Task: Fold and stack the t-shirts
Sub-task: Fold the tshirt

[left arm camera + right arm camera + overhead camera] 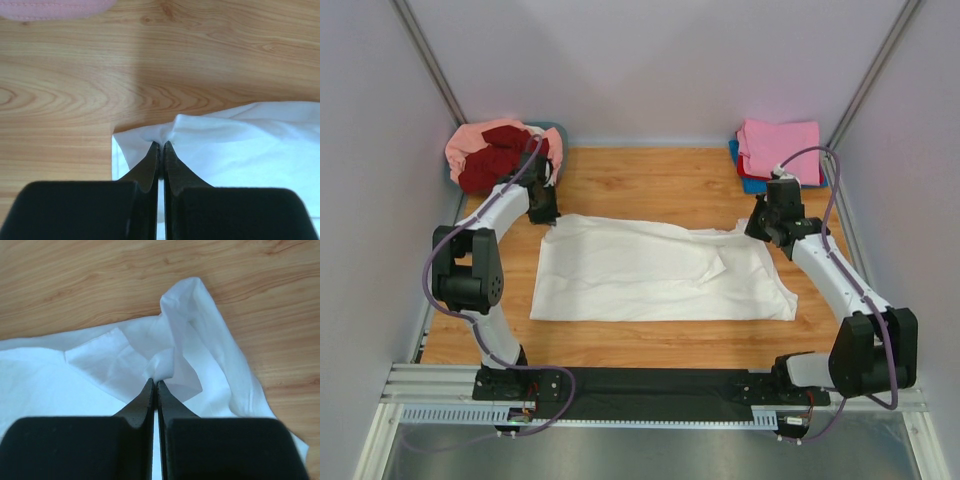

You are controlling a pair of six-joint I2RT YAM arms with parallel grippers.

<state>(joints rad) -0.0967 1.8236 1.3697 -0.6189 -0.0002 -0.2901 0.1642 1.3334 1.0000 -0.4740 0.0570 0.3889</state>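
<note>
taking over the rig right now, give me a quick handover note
Left gripper: shut on the white shirt near its far left corner.
Right gripper: shut on it near the far right corner.
White shirt lies mid-table, only partly folded.
Done: folded stack at far right, pink on top.
To do: fold and stack the white shirt, then the pile at far left.

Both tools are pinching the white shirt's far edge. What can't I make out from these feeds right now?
- Wrist views: how many layers of the white t-shirt the left tool and right tool pinch; their shut jaws hide it.
- Top view: shirt count in the folded stack; the pink top one covers the rest.
- Top view: the bottom of the unfolded pile; upper shirts and the left arm cover it.
</note>
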